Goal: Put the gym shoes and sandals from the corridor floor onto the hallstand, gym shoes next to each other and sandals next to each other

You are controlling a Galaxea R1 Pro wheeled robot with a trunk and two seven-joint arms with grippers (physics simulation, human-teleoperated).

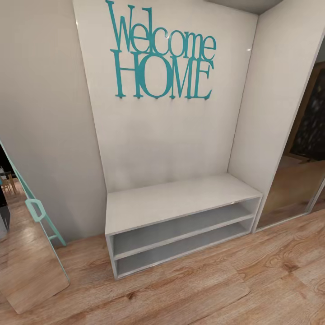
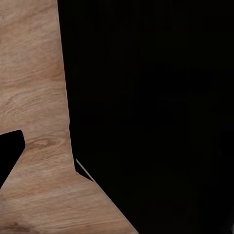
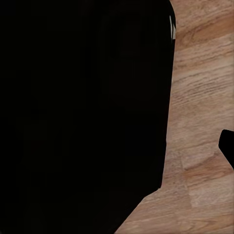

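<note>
Black shapes (image 2: 156, 97) hide most of both wrist views, so finger state cannot be told. A grey bench (image 1: 180, 198) under teal lettering (image 1: 162, 52) runs left-right on the corridor floor (image 1: 225, 289).

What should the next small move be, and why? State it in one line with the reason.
Probably turn the base away to search elsewhere: the grey shelf unit ahead sits under the teal "Welcome HOME" lettering, so it is likely the target rack, but the wood floor before it shows no shoes or sandals.
</note>
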